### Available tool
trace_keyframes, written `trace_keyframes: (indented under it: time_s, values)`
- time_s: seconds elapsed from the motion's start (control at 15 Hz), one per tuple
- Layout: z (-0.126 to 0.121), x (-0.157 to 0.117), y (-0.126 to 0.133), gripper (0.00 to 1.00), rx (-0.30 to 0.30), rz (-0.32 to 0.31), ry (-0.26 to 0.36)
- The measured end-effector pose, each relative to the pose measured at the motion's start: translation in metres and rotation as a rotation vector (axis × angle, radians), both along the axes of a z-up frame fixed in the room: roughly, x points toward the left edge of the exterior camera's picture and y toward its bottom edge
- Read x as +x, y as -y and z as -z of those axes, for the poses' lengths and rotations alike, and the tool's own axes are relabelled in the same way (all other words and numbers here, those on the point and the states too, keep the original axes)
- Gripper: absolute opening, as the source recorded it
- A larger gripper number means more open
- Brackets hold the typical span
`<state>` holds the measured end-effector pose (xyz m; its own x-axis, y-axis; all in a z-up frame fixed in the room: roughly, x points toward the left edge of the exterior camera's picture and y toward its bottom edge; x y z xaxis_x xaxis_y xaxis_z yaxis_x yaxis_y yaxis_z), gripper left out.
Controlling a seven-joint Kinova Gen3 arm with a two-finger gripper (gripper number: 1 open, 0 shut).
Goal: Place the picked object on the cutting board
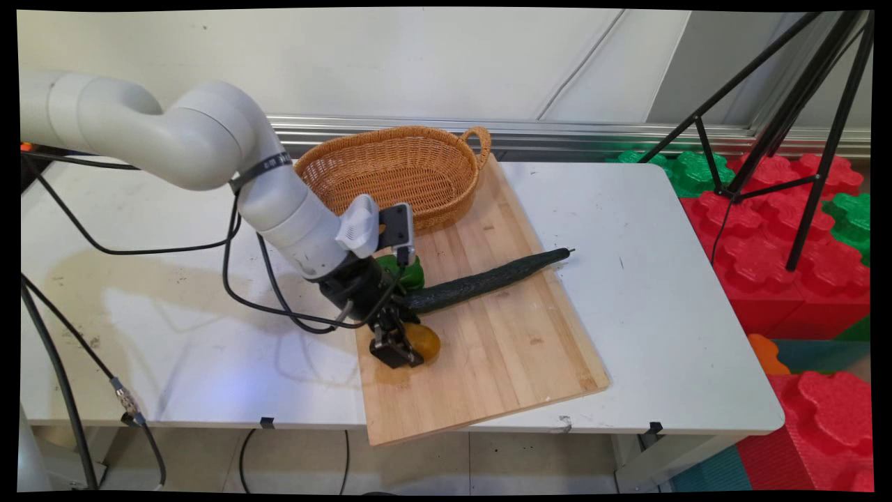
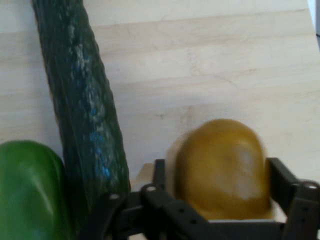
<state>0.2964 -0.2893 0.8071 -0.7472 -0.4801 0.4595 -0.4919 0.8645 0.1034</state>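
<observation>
The black gripper (image 2: pixel 220 220) is sitting with its fingers (image 2: pixel 280 180) spread around a yellow-orange fruit (image 2: pixel 222 167) on the wooden board (image 1: pixel 502 348), beside a long cucumber (image 2: pixel 85 110).

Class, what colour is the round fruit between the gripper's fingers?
The round fruit is yellow-orange, clearest in the hand view, sitting between the gripper fingers.

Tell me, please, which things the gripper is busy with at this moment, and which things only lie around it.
Gripper busy with:
- gripper, fingers on either side of the yellow-orange fruit

Only lying around:
- wooden board under the fruit
- cucumber, beside the fruit
- green pepper
- wicker basket, at the board's far end
- white table
</observation>
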Motion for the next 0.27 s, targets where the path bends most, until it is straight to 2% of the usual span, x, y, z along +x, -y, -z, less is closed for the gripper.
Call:
trace_keyframes:
  time_s: [0.07, 0.27]
  values:
    - [0.0016, -0.0015, 0.0009, 1.0, -0.003, 0.002, 0.001]
    - [0.0061, -0.0057, 0.0052, 1.0, -0.018, 0.009, 0.006]
